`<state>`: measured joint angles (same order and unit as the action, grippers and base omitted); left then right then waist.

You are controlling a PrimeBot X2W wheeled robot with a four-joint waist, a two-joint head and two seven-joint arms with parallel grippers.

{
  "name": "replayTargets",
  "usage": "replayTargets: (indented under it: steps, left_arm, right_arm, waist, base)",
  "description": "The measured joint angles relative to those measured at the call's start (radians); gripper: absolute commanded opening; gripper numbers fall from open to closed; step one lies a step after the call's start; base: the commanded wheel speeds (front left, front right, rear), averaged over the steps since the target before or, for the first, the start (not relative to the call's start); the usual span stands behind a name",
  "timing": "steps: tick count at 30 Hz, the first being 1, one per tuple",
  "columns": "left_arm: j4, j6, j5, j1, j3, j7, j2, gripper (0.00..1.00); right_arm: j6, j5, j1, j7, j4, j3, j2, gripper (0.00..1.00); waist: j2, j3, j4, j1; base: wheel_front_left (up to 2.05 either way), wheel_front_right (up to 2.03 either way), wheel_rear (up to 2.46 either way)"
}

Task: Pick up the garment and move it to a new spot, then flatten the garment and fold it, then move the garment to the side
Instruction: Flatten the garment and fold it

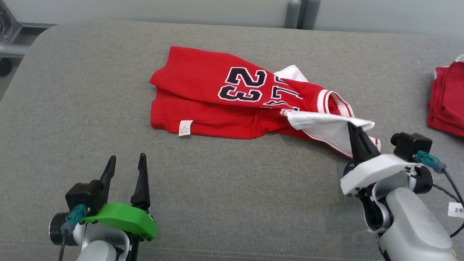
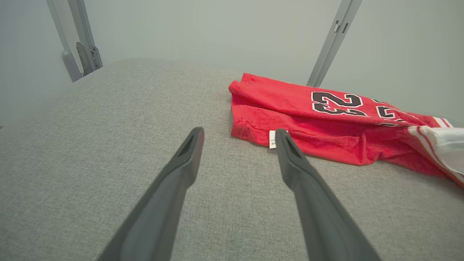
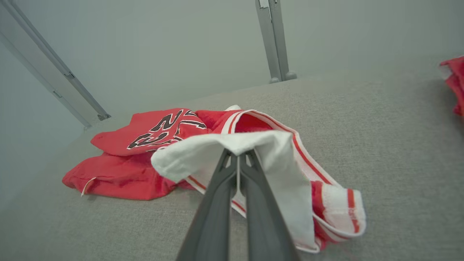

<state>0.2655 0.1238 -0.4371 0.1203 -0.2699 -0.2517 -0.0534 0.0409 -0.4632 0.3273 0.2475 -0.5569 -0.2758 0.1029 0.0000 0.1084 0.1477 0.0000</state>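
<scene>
Right gripper point(image 1: 351, 127) clamped on white flap of crumpled red number-23 jersey point(image 1: 202, 83), left gripper point(image 1: 127, 156) spread, empty; pickup step, next likely lift and carry across grey fabric cushion point(image 1: 252, 208).

The red garment point(image 1: 203, 79) bears black white-edged numerals and red-striped white trim; the padded surface point(image 1: 229, 207) is grey.
</scene>
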Motion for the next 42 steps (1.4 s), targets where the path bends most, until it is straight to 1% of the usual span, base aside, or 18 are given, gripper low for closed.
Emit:
replayTargets:
  steps: [5,9,11,14,15,17,20,27,34,42]
  left_arm:
    - [0.007,0.000,-0.023,-0.011,0.010,0.000,0.002,1.00]
    - [0.038,-0.001,-0.049,-0.013,0.009,0.000,0.004,1.00]
    - [0.055,-0.002,-0.057,-0.013,0.005,0.000,0.004,1.00]
    - [0.085,-0.022,-0.097,-0.011,-0.006,0.014,0.006,1.00]
    - [0.085,-0.022,-0.097,-0.011,-0.006,0.014,0.006,1.00]
    - [0.110,-0.035,-0.104,-0.006,-0.031,0.039,0.006,1.00]
    - [0.143,-0.045,-0.104,0.008,-0.060,0.063,0.009,1.00]
    - [0.193,-0.043,-0.116,0.074,-0.033,0.066,0.010,1.00]
    - [0.287,-0.036,-0.103,0.128,-0.030,0.081,0.011,1.00]
    - [0.358,-0.030,-0.113,0.161,0.009,0.073,0.011,1.00]
  right_arm:
    - [-0.024,0.035,-0.004,0.001,0.109,0.053,0.039,0.00]
    - [-0.034,0.050,-0.029,0.003,0.147,0.073,0.066,0.00]
    - [-0.034,0.051,-0.051,0.003,0.153,0.074,0.072,0.00]
    - [-0.023,0.051,-0.084,0.003,0.152,0.061,0.072,0.00]
    - [-0.023,0.051,-0.084,0.003,0.152,0.061,0.072,0.00]
    - [-0.015,0.051,-0.104,0.003,0.151,0.046,0.067,0.00]
    - [-0.014,0.055,-0.125,0.003,0.148,0.031,0.067,0.00]
    - [0.002,0.067,-0.131,0.003,0.153,0.015,0.068,0.00]
    - [0.003,0.068,-0.131,0.003,0.169,0.014,0.066,0.00]
    - [0.003,0.075,-0.130,0.003,0.182,0.014,0.064,0.00]
  waist:
    - [0.0000,-0.007,-0.059,0.0000]
    - [0.0000,-0.011,-0.108,0.0000]
    - [0.0000,-0.012,-0.131,0.0000]
    - [0.0000,-0.011,-0.162,0.0000]
    - [0.0000,-0.011,-0.162,0.0000]
    - [0.0000,-0.010,-0.180,0.0000]
    - [0.0000,-0.004,-0.202,0.0000]
    - [0.0000,0.027,-0.234,0.0000]
    - [0.0001,0.056,-0.252,0.0000]
    - [0.0001,0.076,-0.257,0.0000]
  base:
    - [0.00,0.00,0.00]
    - [0.00,0.00,0.00]
    - [0.00,0.00,0.00]
    - [0.00,0.00,0.00]
    - [0.00,0.00,0.00]
    - [0.00,0.00,0.00]
    - [0.00,0.00,0.00]
    - [0.00,0.00,0.00]
    - [0.00,0.00,0.00]
    - [0.00,0.00,0.00]
